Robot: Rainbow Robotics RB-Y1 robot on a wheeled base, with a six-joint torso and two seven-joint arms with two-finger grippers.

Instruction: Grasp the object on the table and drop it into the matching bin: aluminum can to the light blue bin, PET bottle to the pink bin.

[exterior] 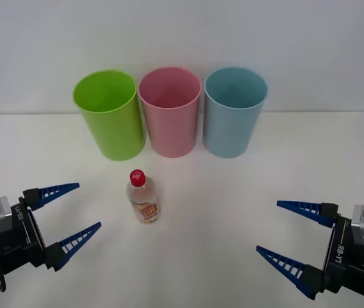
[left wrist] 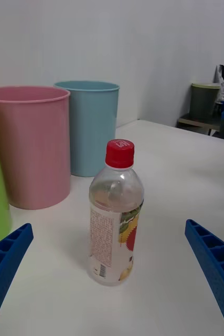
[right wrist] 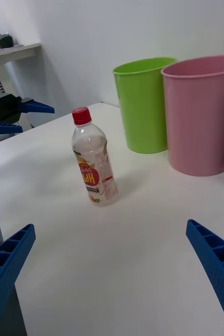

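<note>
I'm working in what looks like a lab or test room: a plain white table [exterior: 336, 154] against a bare white wall [exterior: 182, 32], with a shelf [right wrist: 12, 52] of equipment at upper left of my right wrist view.

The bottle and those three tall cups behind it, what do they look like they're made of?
The bottle looks like thin clear plastic: see-through, with a glossy red cap and a printed label. The lime green bin, pink bin and light blue bin look like smooth, opaque moulded plastic with a soft sheen, though that is only a guess.
</note>
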